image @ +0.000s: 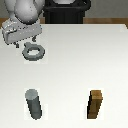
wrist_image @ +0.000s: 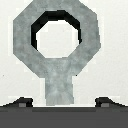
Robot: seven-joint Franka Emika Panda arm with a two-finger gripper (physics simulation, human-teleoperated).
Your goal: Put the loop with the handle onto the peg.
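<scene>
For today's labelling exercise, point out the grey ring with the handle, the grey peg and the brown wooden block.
Grey ring with the handle (wrist_image: 22, 47): wrist view, on the ring's band.
Grey peg (image: 33, 105): exterior view, mid-side.
Brown wooden block (image: 96, 105): exterior view, front face.

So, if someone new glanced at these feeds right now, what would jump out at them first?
Probably the flat grey ring with its stubby handle, which fills the wrist view and lies on the white table at the exterior view's upper left, just under the pincer. Next, the upright grey metal cylinder peg and the brown wooden block, standing apart near the front edge.
</scene>
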